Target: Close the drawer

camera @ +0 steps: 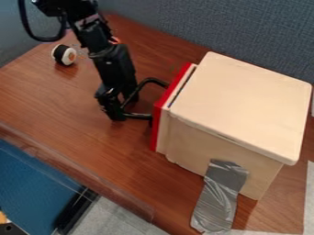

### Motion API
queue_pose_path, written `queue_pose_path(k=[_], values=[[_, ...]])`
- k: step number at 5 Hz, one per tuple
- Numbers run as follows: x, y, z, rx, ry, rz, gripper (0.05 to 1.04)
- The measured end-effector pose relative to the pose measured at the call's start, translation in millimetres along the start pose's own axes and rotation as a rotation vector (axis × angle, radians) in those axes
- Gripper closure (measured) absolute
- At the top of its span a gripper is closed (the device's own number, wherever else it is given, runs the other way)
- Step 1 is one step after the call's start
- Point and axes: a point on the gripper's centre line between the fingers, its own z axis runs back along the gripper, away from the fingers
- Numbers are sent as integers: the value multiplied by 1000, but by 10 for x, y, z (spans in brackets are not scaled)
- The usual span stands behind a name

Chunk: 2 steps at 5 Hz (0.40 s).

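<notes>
wooden box point(248, 103), drawer point(155, 132) ajar, gripper point(120, 108) at handle point(140, 116), cannot tell its opening or hold

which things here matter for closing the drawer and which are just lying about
For the job:
red-fronted drawer
its black handle
wooden box
gripper, at the handle
grey tape on the box

Just lying about:
black-and-white roll
small orange thing, mostly hidden

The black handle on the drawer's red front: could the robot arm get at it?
Very likely, yes: the gripper is right at the handle, and nothing seems to stand in its way.
</notes>
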Motion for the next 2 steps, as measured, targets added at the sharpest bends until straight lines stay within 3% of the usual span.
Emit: queue_pose_path(k=[2], values=[[137,16,-63,0,-4,-12,83]])
